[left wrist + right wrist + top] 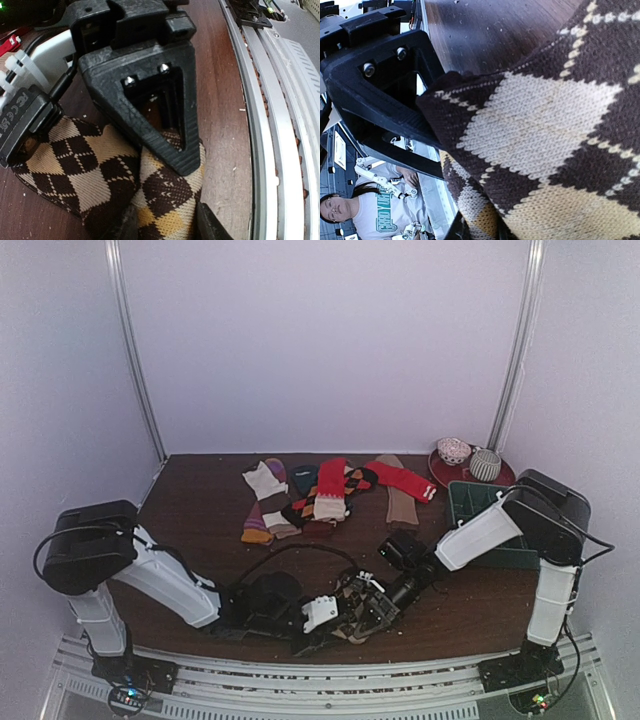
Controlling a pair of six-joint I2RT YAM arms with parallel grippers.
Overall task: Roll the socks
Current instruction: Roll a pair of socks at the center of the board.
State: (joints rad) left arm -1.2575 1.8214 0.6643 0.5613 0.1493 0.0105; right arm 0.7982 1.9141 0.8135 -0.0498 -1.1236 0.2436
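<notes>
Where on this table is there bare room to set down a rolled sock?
Bare wood at back left, between sock pile and left arm; also front right, nearer than the right arm. Crowded: back centre, and front centre around the argyle sock.

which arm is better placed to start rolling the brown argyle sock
Right, probably. The right gripper is shut on the argyle sock, cloth pinched against its finger. The left gripper straddles the sock by the table edge; whether it grips is unclear.

The argyle sock (100, 165) is dark brown with tan and cream diamonds, the red sock (400, 478) has a white-striped cuff, and the table (190, 510) is dark brown wood.
</notes>
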